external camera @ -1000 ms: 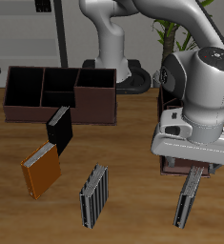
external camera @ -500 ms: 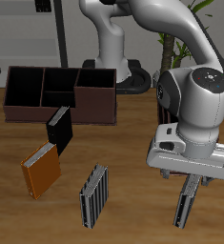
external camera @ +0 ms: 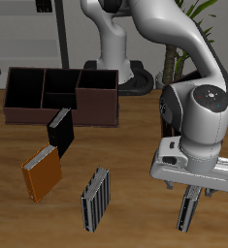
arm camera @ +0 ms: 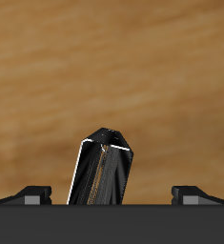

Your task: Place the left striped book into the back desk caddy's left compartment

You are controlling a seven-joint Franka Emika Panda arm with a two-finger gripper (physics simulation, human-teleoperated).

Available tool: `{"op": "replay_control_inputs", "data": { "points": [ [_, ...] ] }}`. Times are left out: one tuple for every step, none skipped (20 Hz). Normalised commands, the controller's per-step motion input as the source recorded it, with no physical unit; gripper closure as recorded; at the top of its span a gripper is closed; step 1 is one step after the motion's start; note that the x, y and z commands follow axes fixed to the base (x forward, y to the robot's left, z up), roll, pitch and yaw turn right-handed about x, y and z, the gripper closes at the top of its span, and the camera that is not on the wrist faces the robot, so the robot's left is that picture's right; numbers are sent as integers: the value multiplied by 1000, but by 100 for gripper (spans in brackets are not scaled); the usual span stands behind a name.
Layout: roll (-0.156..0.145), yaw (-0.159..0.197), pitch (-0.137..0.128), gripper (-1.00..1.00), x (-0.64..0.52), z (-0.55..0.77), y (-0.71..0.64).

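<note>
**Tool poised over the left striped book**

The tool (external camera: 190,190) hung spread wide, gripping nothing, directly above the left striped book (external camera: 188,207), which stood near the table's (external camera: 125,155) front edge, well apart from the back desk caddy (external camera: 59,95).

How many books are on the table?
4: a black book by the back desk caddy, an orange book, a broad striped book, and the left striped book under the end effector.
</note>
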Motion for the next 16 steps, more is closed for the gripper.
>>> {"op": "replay_control_inputs", "data": {
  "points": [
    [21, -30, 40, -100, 30, -162, 43],
    [22, -28, 12, -100, 2, -87, 42],
    [0, 0, 0, -100, -29, 8, -77],
    [15, 87, -45, -100, 1, -138, 91],
    [27, -22, 82, 100, 46, -262, 74],
    [99, 114, -61, 100, -14, -200, 283],
    [35, 49, 0, 100, 8, -148, 67],
    [-33, -55, 25, 100, 19, -91, -132],
    [-10, -6, 5, 100, 13, -77, -74],
    [33, -6, 21, 100, 14, -164, 12],
    [-35, -10, 21, 100, 2, -147, -50],
    [17, -39, 41, 100, 69, -127, 23],
    [12, 29, -2, 100, 12, -30, 44],
    [-12, 6, -6, 100, -59, -26, -23],
    [19, -22, 11, 100, -51, 0, 1],
    [16, 26, -22, 100, -50, 66, -1]
  ]
}}
